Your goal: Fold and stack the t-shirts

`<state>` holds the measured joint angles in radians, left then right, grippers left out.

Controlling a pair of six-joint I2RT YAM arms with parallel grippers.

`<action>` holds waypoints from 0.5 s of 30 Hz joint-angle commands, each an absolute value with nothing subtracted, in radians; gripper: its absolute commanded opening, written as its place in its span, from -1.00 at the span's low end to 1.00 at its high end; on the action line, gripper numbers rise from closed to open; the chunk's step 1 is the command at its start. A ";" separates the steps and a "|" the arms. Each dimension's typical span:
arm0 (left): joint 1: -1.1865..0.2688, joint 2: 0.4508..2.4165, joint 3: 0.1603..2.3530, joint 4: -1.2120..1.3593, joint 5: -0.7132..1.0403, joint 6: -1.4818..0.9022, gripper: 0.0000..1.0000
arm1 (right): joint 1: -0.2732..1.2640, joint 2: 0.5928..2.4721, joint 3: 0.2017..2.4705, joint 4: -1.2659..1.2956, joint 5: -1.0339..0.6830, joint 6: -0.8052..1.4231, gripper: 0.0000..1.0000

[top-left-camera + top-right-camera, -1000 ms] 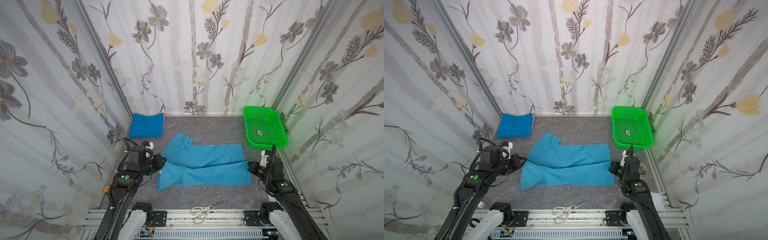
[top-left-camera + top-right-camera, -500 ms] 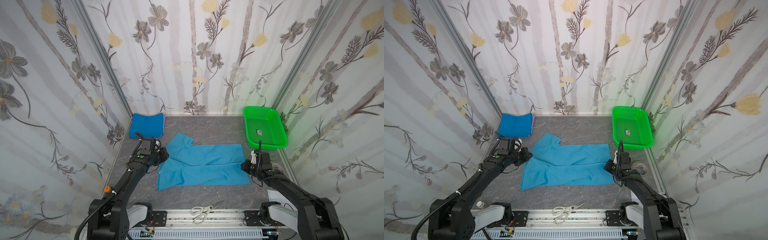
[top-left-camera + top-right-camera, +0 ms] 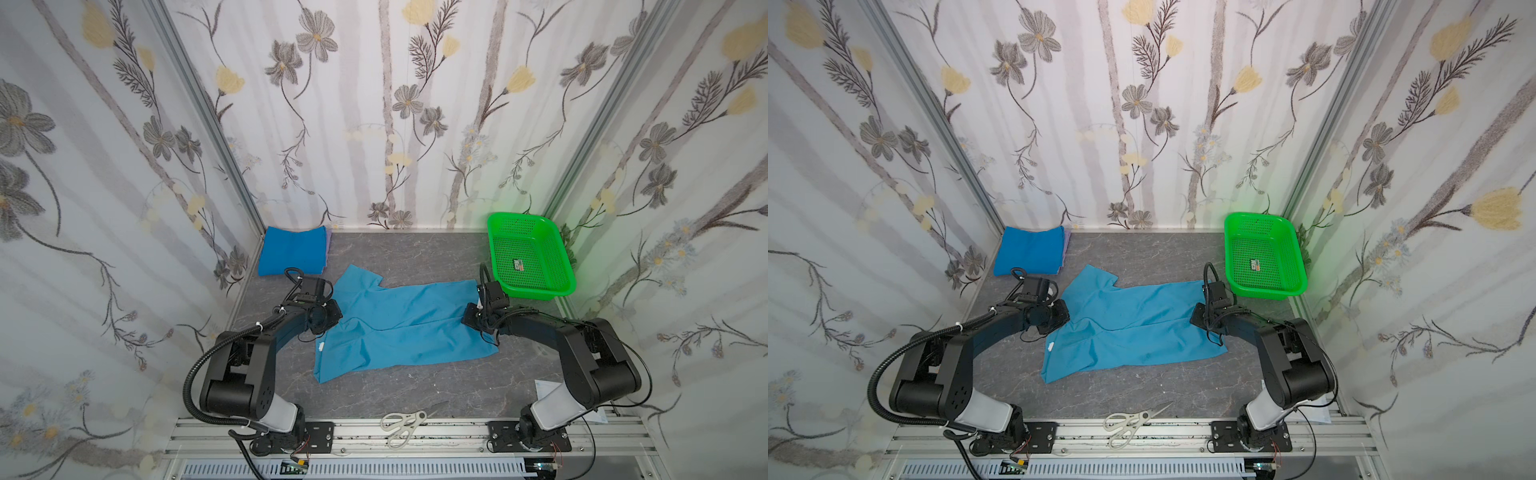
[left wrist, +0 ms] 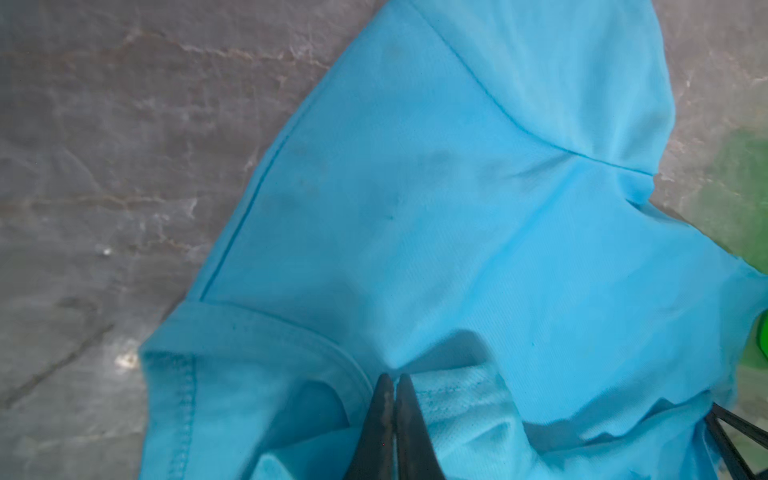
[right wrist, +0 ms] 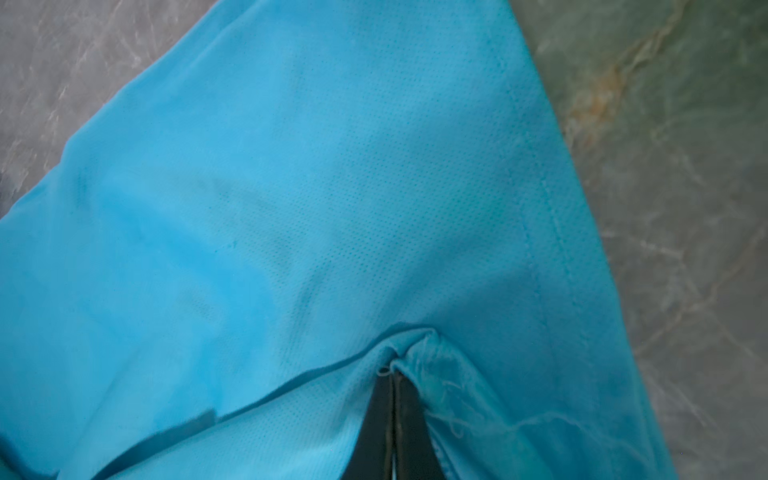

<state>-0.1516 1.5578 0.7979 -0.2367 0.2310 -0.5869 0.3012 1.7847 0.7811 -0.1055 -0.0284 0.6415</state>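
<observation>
Progress check, view by view.

In both top views the stack [image 3: 291, 253] sits in the back left corner of the table [image 3: 415, 257], royal blue on top with a sliver of lilac poking out under it. I'd call at least two done. The light blue shirt [image 3: 399, 328] lies across the middle. Its neck end points toward the left arm and its hem toward the right. One sleeve sticks out at the back, and a white label [image 3: 321, 347] shows near its front-left edge. Looks mid-fold to me, and it's not stacked yet. The left gripper [image 3: 332, 316] is down at the neck end and the right gripper [image 3: 471, 319] at the hem end, but from up here you can't tell what the jaws are doing. The basket [image 3: 532, 220] at the back right has no shirt in it, and the scissors [image 3: 405, 424] lie at the front edge.

The left wrist view fills that in. The left gripper [image 4: 395, 380] has its jaws pressed tight together right at the ribbed collar with cloth bunched around the tips, so it's pinching the shirt. No stack in this one.

Same story in the right wrist view. The right gripper [image 5: 392, 374] is clamped on a puckered bit of hem, with loose threads at the tips.

What's left, I reckon, is finishing the folds and putting it on the stack.
</observation>
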 commanded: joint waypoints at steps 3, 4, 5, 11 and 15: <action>-0.151 1.685 0.924 -0.181 0.163 -0.604 -1.00 | 0.292 1.900 0.940 -0.178 0.031 0.627 -1.00; -0.152 1.715 0.956 -0.181 0.161 -0.604 -1.00 | 0.287 1.923 0.966 -0.181 0.027 0.626 -1.00; -0.152 1.746 0.993 -0.186 0.158 -0.607 -1.00 | 0.280 1.944 0.990 -0.184 0.017 0.627 -1.00; -0.152 1.919 1.210 -0.206 0.134 -0.604 -1.00 | 0.268 1.981 1.037 -0.159 -0.012 0.649 -1.00; -0.152 2.012 1.360 -0.237 0.147 -0.580 -1.00 | 0.270 1.952 1.008 -0.132 -0.028 0.676 -1.00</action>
